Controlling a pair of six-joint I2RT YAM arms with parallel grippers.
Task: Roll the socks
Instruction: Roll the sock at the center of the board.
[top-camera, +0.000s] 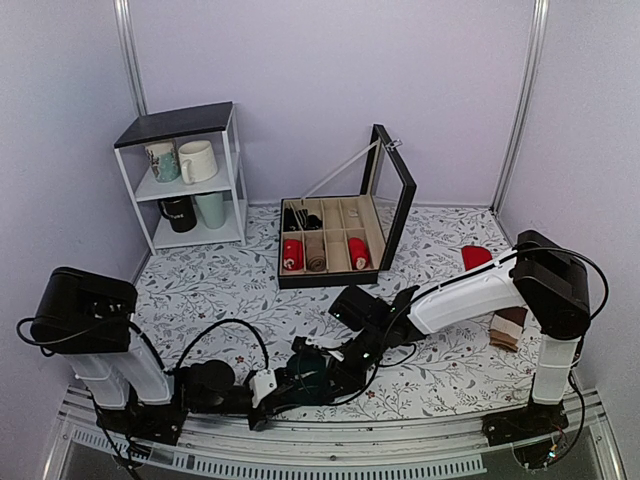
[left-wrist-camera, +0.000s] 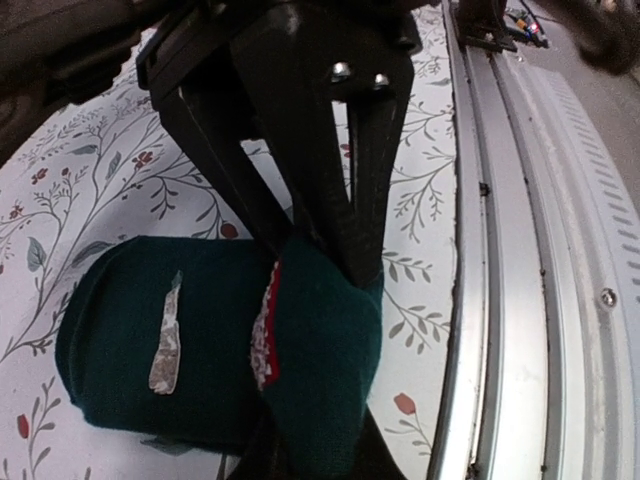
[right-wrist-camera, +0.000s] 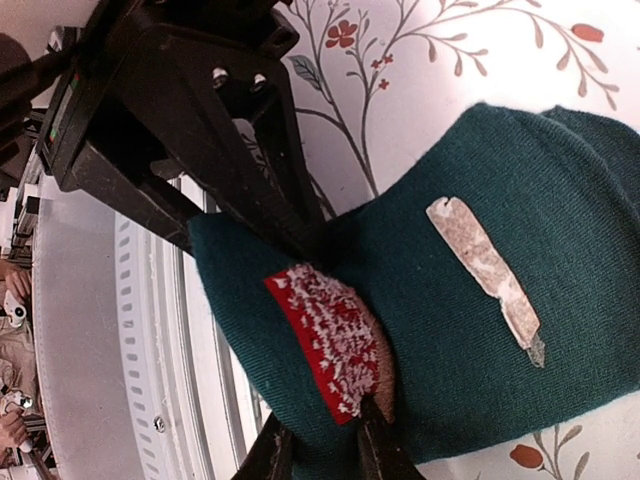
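The socks (top-camera: 316, 372) are a thick dark teal roll on the flowered tablecloth near the front edge, between both grippers. In the left wrist view the socks (left-wrist-camera: 200, 350) show a grey strip and a red-and-white patch at the fold. My left gripper (left-wrist-camera: 318, 450) is shut on the roll's folded end, and the fabric hides only its fingertips. My right gripper (right-wrist-camera: 325, 445) is part open at the teal fold beside the red patch of the socks (right-wrist-camera: 480, 330). The left gripper (right-wrist-camera: 305, 235) bites the same fold. The right gripper (left-wrist-camera: 355, 265) comes in from above.
An open black compartment box (top-camera: 392, 200) with red and beige rolls stands at the back centre. A white shelf (top-camera: 236, 160) of mugs is at the back left. A red sock (top-camera: 476, 256) and beige-brown socks (top-camera: 508, 328) lie right. A metal rail (left-wrist-camera: 520, 300) runs beside the roll.
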